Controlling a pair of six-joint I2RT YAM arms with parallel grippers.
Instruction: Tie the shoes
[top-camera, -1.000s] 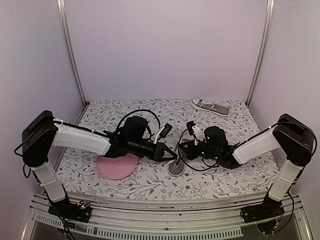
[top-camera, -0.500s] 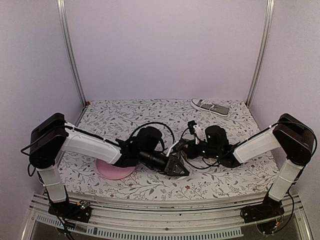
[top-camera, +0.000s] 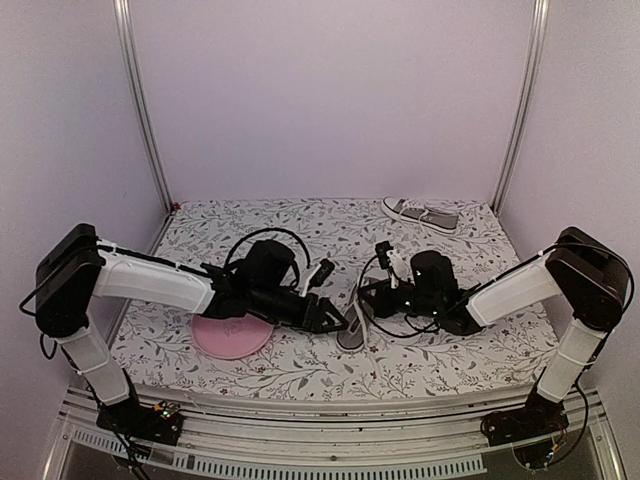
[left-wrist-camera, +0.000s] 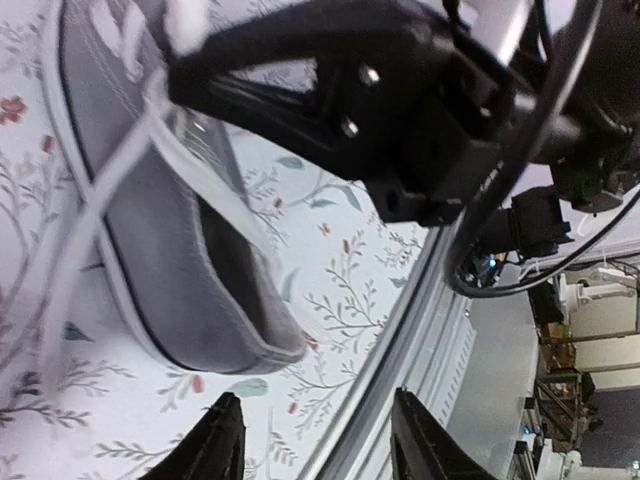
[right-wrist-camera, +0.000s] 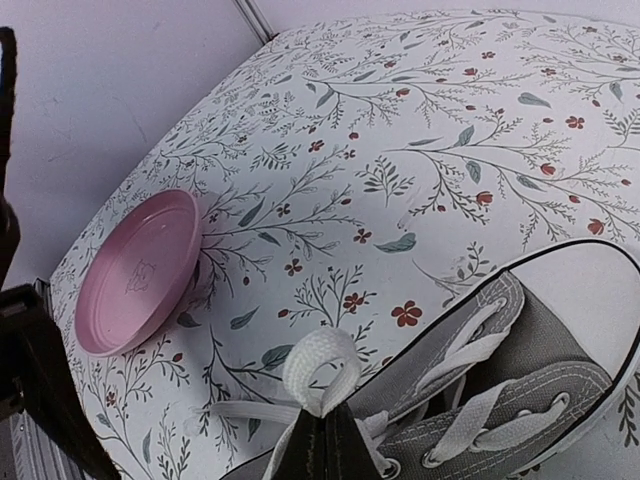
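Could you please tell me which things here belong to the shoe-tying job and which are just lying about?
For the job:
- near shoe
- far shoe
- white lace, pinched in the right tool
- left tool, open beside the near shoe

Lying about:
- pink plate
- floral table cover

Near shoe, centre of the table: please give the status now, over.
Right end effector shut on lace loop of near shoe. Left end effector open, empty, beside shoe. Bow not tied. Pink plate lies left, apart.
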